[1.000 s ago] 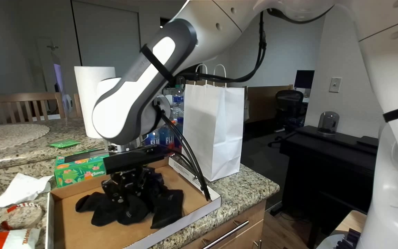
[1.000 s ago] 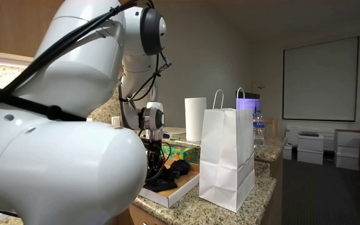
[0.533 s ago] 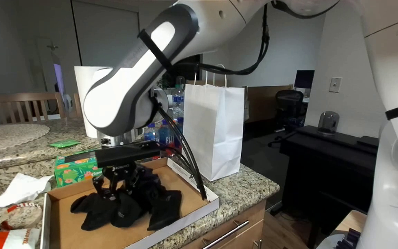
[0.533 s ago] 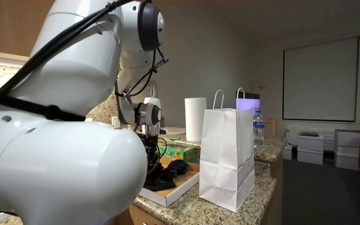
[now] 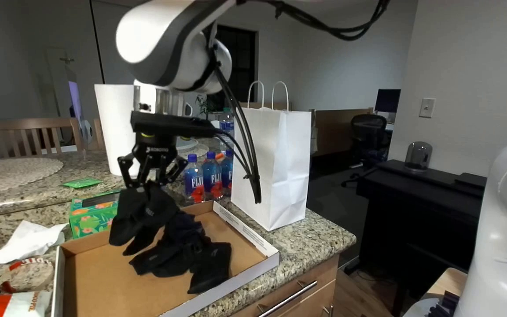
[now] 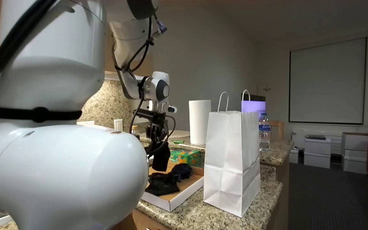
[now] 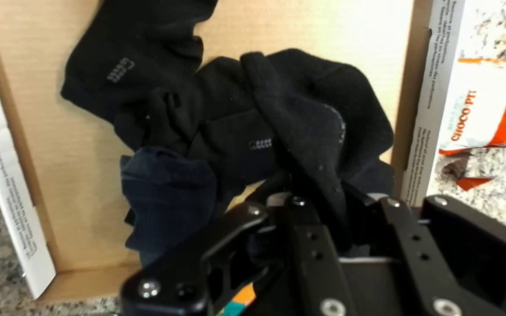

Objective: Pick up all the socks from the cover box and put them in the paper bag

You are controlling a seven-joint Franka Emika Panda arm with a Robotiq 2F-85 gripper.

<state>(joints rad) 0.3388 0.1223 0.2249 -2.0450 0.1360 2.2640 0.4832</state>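
My gripper (image 5: 148, 184) is shut on a black sock (image 5: 135, 215) and holds it hanging above the shallow cardboard box (image 5: 104, 284). The held sock shows in the wrist view (image 7: 303, 118), pinched between the fingers, and hangs below the gripper (image 6: 159, 142) in an exterior view (image 6: 161, 159). More black socks (image 5: 211, 266) lie in a heap in the box, with a navy sock (image 7: 169, 193) beside them in the wrist view. The held sock partly covers the heap there. The white paper bag (image 5: 275, 167) stands upright beside the box, handles up; its inside is hidden.
A green tissue box (image 5: 93, 218) stands behind the cardboard box. Several water bottles (image 5: 211, 176) and a paper towel roll (image 5: 115, 127) stand farther back. A crumpled white cloth or paper (image 5: 22, 242) and a snack wrapper (image 5: 13, 304) lie beside the box. The counter edge (image 5: 346, 242) runs past the bag.
My gripper has risen from the heap in the box and lifted a black sock with it. The other socks, the box and the bag stay about where they were.
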